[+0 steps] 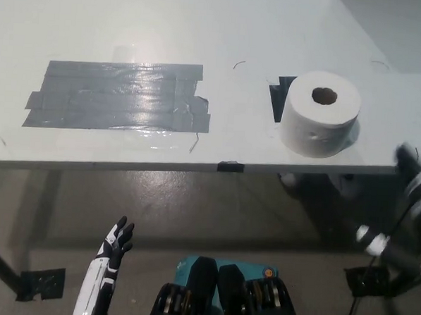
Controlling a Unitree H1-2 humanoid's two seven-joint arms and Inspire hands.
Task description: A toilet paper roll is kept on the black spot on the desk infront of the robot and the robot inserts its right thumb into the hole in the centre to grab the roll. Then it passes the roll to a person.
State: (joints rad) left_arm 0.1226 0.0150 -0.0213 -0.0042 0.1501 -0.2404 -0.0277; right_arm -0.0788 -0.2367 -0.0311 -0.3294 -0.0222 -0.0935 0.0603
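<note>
Head view: toilet paper roll stands upright on the desk, near the front edge, right of centre. Core axis is vertical, hole facing straight up at the camera. It sits on the black spot, of which only a sliver shows on the roll's left side.

Right hand is at the far right edge, above desk level and off the desk's front edge. The roll lies ahead and to the left of it. It's motion-blurred, so can't tell how far the fingers are spread; it holds nothing. It's clearly the nearer hand: the left hand rests low at bottom left, fingers loosely apart, empty, well away from the roll.

My read: reach not started in earnest. The thumb needs to come over the desk edge and drop into the hole from above.

Surface: white desk, glossy. Large patch of grey tape on the left half, well apart from the roll, not in the path. Grey floor below the desk; no person in view.
</note>
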